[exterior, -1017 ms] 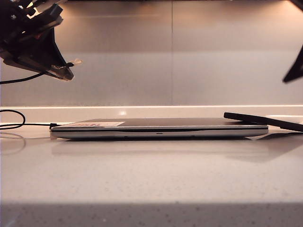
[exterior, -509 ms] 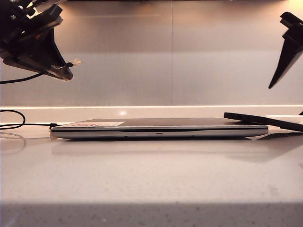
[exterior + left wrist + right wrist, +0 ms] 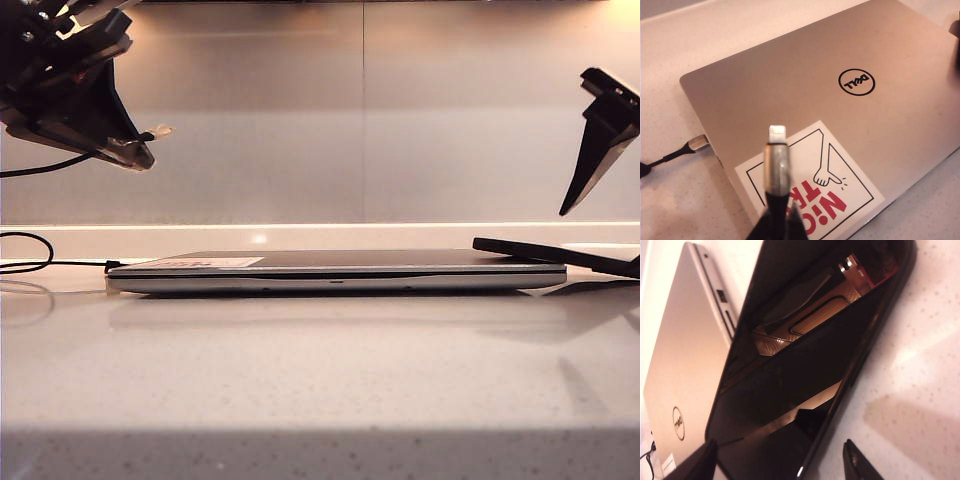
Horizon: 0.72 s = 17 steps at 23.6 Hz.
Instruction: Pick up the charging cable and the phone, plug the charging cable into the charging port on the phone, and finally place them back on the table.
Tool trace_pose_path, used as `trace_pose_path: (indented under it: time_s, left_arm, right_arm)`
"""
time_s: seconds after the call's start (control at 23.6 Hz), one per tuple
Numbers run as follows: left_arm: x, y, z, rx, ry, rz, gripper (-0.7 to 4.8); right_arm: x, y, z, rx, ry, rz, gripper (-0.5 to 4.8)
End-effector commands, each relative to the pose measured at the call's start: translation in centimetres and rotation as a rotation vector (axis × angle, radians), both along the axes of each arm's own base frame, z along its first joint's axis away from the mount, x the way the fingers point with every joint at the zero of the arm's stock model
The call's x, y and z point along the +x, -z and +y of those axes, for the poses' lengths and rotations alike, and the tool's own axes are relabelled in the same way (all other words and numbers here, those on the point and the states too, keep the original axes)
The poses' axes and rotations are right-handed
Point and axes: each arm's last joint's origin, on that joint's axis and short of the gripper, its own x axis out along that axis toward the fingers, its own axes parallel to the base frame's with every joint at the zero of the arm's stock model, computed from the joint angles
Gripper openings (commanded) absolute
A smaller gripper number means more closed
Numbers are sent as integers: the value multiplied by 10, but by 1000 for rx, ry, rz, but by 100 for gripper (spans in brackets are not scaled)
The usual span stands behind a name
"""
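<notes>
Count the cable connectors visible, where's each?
2. One on the charging cable, held in the left pincer above the laptop; another plugged into the laptop's side. More may be hidden.

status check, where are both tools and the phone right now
Left tool shut on charging cable, raised above laptop. Right tool open, above phone, not gripping. Phone propped on laptop edge, tilted. Nothing in the way.
</notes>
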Motion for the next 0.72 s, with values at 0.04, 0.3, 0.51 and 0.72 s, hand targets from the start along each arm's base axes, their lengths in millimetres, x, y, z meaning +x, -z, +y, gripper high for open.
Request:
trace_pose_path:
  time_s: [0.04,0.3,0.51,0.72]
  left_arm:
    - [0,-3,-1,-8,6,-21,-6]
    - [0,-3,-1,-9,6,-21,-6]
    - [0,-3,-1,-9,6,-21,-6]
    - [0,-3,-1,-9,6,-21,-6]
  right_arm:
    - [9,3,2,40,4,-7,342]
    - [22,15,4,83,9,15,341]
    - [28,27,4,82,13,55,335]
    - [31,35,4,75,18,96,262]
